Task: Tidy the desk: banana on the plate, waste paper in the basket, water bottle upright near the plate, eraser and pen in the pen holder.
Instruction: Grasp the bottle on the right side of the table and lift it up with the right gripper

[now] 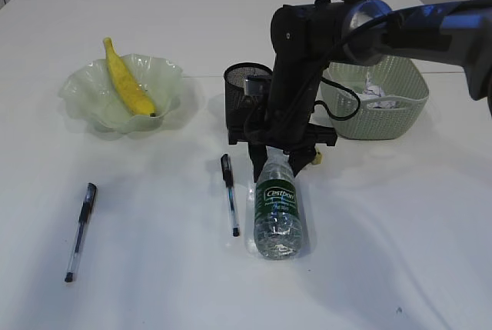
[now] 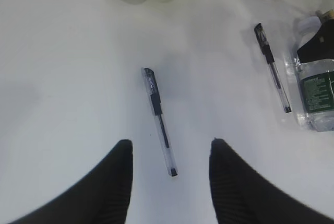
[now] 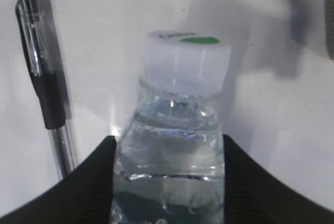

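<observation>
The water bottle (image 1: 278, 215) lies on its side on the desk (image 1: 400, 238), cap toward the back. My right gripper (image 1: 277, 162) is closing on its shoulder just below the white cap (image 3: 185, 62). A pen (image 1: 229, 191) lies just left of the bottle (image 3: 44, 78). My left gripper (image 2: 171, 148) is open and empty above a second pen (image 2: 159, 122), which lies at the front left (image 1: 81, 230). The banana (image 1: 127, 84) lies on the plate (image 1: 84, 107). The waste paper (image 1: 377, 91) is in the basket (image 1: 384, 118). A small pale yellow block, perhaps the eraser (image 1: 316, 158), shows beside the right gripper.
The pen holder (image 1: 246, 88) stands just behind my right gripper, left of the basket. My right arm reaches in from the right over the basket. The left arm is out of the exterior view.
</observation>
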